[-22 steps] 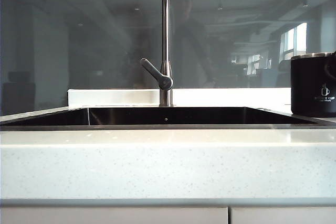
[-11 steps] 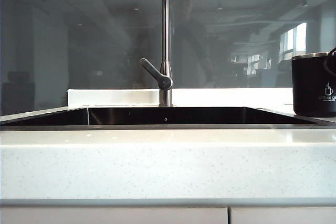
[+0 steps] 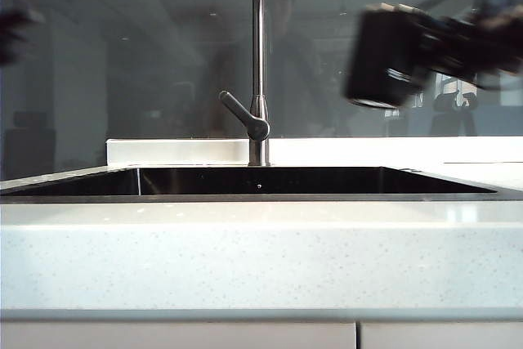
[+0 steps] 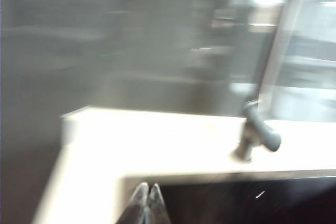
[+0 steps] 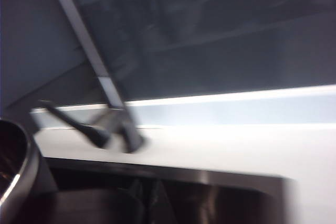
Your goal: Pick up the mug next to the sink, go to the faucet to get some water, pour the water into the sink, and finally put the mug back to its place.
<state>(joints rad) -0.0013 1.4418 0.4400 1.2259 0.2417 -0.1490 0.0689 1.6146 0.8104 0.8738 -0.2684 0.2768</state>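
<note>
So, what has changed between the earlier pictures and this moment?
The mug has left the counter at the right of the sink. The right gripper now holds it in the air, tilted, nearer the faucet. The left gripper, shut, has come into view at the far left. Faucet, lever and sink stayed as they were.

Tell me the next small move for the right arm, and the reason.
Probably carry the mug left toward the faucet and level it. The right hand holds it in the air, tilted, right of the pipe and above the sink. The left hand is shut and holds nothing.
</note>
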